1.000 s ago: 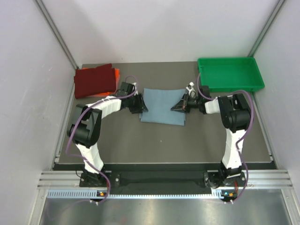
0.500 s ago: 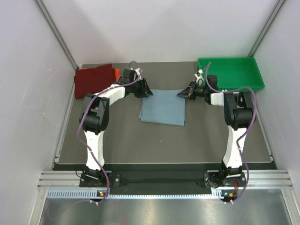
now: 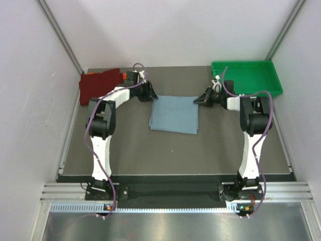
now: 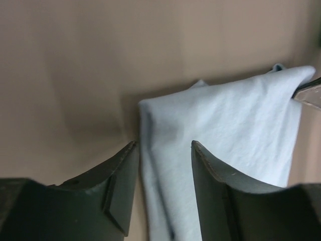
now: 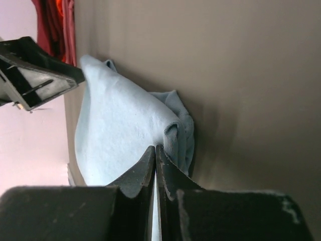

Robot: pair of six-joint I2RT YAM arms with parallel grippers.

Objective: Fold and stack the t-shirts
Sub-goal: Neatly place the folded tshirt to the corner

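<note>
Top external view: the dark red t-shirt [image 3: 98, 88] lies folded at the far left corner of the table [image 3: 150, 150], with a sliver of the orange t-shirt [image 3: 122, 76] showing at its right edge. I cannot tell which of the two is on top. I judge those two done and stacked.

The grey-blue t-shirt [image 3: 174, 115] lies mid-table as a rough rectangle, well apart from that stack. It is partly folded at least. Whether another fold is due I cannot tell. It has not yet been placed on the stack.

My left gripper [image 3: 149, 94] is at the shirt's far left corner and my right gripper [image 3: 199, 99] is at its far right corner, so the far edge runs between them.

Left wrist view: my fingers are spread, and a fold of the cloth runs up through the gap. It is not squeezed.

Right wrist view: my fingers are pressed together on a bunched corner of the shirt, and the cloth lies on the table towards the other tool.

The green tray [image 3: 246, 65] at the far right plays no part.
</note>
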